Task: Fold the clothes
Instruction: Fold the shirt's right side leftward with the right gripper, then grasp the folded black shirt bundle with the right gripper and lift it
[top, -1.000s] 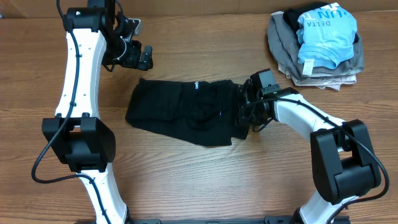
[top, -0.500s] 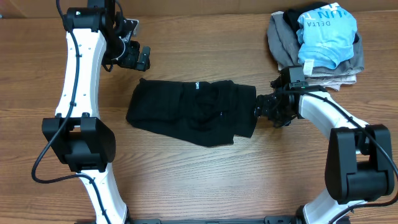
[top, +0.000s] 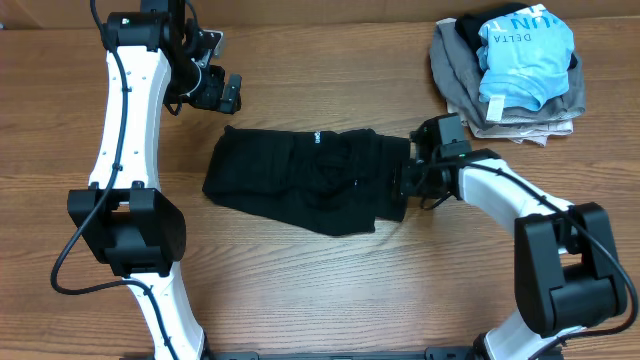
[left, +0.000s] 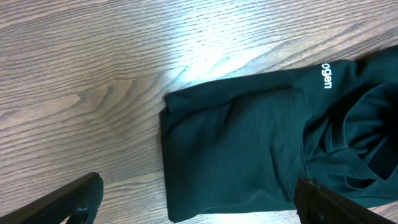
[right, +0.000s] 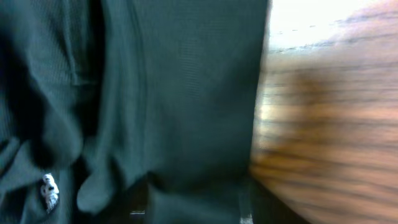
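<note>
Shirt stack (top: 505, 70) apart from black clothes (top: 300, 185)

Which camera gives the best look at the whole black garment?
Overhead: the black garment lies fully in frame. The left wrist view shows only one folded end with white lettering; the right wrist view shows a blurred close-up of fabric at its edge.
</note>
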